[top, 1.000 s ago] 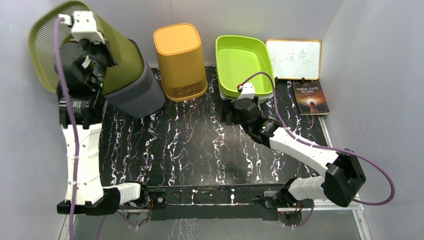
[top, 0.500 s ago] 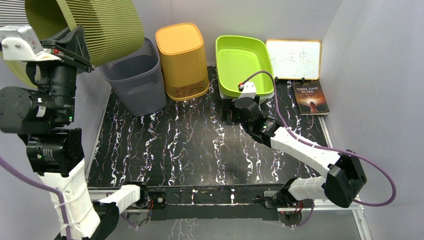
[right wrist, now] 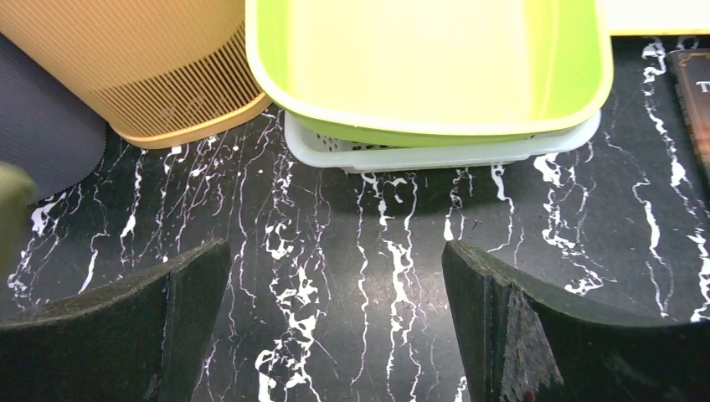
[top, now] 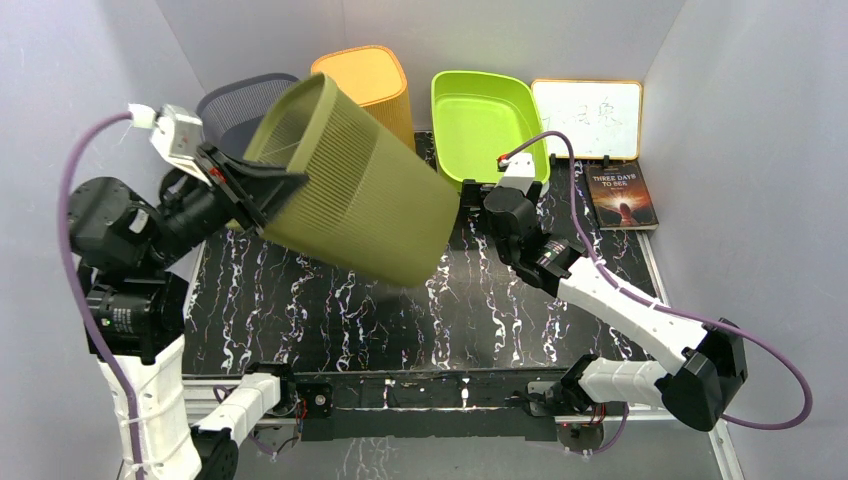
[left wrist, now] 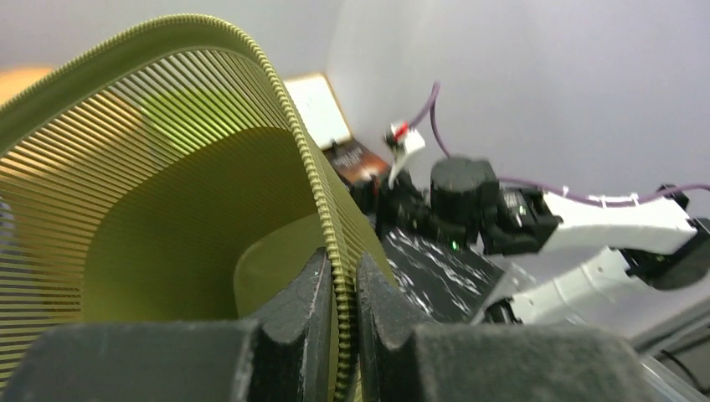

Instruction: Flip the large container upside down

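**Container up and tipped, flip not finished**

Your left claw (top: 262, 185) is clamped tight on the rim of the large olive container (top: 350, 195), one finger inside the wall and one outside. The container hangs out ahead of that claw, tipped on its side in the air. Its mouth is at the claw and its closed base points away and down toward the table (top: 330, 320), which it seems not to touch.

I'd judge the lift done and the turn about halfway. You have yet to roll it until the mouth faces up, set it on the table and let go.

Your right claw (right wrist: 335, 285) stands wide and holds nothing, with the green tray (right wrist: 427, 67) just ahead of it.
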`<state>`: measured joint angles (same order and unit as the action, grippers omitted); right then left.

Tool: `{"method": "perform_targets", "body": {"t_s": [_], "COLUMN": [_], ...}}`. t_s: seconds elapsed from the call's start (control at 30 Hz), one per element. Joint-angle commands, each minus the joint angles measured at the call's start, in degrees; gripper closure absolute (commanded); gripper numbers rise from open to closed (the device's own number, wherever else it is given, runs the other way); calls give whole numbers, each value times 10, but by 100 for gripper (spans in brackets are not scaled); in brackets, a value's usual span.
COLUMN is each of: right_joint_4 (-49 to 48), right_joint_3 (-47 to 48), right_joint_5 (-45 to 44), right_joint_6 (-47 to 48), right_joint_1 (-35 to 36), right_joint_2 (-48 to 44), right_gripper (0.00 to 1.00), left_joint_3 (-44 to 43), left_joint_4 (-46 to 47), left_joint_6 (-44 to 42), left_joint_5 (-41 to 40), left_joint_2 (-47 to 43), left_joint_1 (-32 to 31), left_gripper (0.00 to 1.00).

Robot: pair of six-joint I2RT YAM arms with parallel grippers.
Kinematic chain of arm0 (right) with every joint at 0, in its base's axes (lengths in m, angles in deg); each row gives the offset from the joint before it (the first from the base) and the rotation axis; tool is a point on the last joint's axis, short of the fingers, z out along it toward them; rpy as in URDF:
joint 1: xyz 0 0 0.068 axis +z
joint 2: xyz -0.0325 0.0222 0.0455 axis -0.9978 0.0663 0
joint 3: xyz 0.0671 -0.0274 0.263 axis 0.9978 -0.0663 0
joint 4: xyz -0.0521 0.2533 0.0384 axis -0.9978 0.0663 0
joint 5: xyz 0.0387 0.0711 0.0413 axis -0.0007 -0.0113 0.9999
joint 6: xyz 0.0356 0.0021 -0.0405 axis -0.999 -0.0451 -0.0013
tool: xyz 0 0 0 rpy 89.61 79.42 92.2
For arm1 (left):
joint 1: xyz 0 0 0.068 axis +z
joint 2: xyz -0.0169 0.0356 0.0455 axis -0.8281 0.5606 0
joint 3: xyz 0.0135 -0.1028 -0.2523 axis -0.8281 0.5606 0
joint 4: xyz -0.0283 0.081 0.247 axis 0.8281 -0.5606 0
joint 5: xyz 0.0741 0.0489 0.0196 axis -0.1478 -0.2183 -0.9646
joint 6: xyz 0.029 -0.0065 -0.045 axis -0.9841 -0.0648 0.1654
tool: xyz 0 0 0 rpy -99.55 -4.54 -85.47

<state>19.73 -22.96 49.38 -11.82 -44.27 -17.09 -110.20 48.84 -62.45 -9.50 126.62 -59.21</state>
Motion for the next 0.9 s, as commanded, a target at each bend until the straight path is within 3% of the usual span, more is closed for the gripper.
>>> {"method": "perform_targets", "body": {"t_s": [0.0, 0.2, 0.5, 0.83, 0.87], "right_joint_4": [7, 27, 31, 41, 47], "right_joint_3": [43, 61, 55, 65, 69], "right_joint_5": [-46, -58, -44, -44, -44], "right_joint_6": [20, 26, 19, 21, 23], "right_joint_1": [-1, -1, 0, -1, 0], "right_joint_2": [-30, -45, -48, -46, -44], "right_gripper": [2, 2, 2, 2, 2], "left_joint_3": [86, 183, 240, 298, 299], "left_joint_4": [60, -35, -166, -163, -157], "left_joint_6": [10, -65, -170, -172, -166], "left_joint_5": [57, 4, -113, -99, -87], "left_joint_2": [-53, -77, -76, -79, -77], "left_joint_1": [1, 1, 1, 1, 1], "left_gripper": [100, 100, 100, 100, 88]}}
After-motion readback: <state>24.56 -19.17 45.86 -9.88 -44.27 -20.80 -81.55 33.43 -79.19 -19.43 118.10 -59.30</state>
